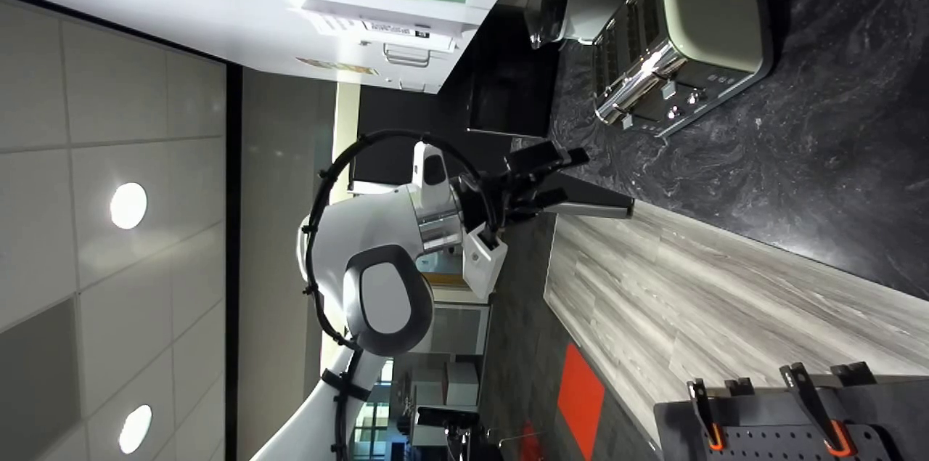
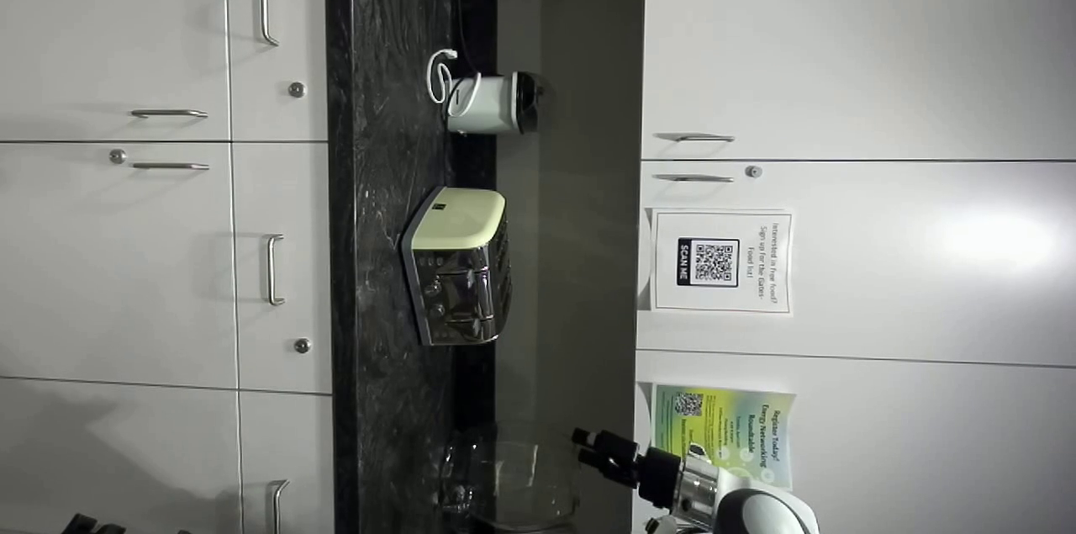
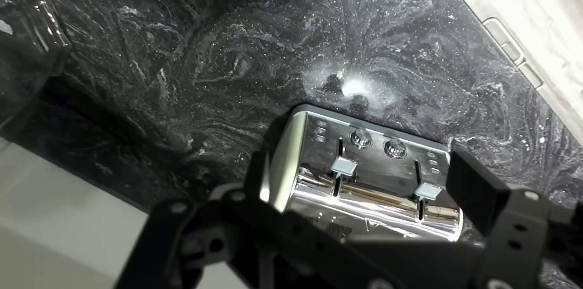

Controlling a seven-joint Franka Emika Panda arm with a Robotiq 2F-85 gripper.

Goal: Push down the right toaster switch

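Note:
The toaster (image 1: 715, 11) stands on a dark counter, pale green at the side with a shiny metal face; it also shows in an exterior view (image 2: 461, 219) and the wrist view (image 3: 382, 152). Both exterior pictures lie sideways. The face carries two knobs and two pale levers. In the wrist view the toaster's base is toward the top; one lever (image 3: 344, 166) is at picture left, another (image 3: 428, 191) at picture right, at similar heights in their slots. My gripper (image 1: 568, 176) is open and empty, above and in front of the lever face, apart from it; it also shows elsewhere (image 2: 580, 446) (image 3: 357, 166).
A white small appliance (image 2: 481, 105) with a cord stands beyond the toaster. A clear glass-like container (image 2: 513, 475) stands on the counter on the lever-face side. Cabinets with handles (image 2: 269, 4) lie below the counter edge. Wall cabinets (image 2: 857, 265) hang above.

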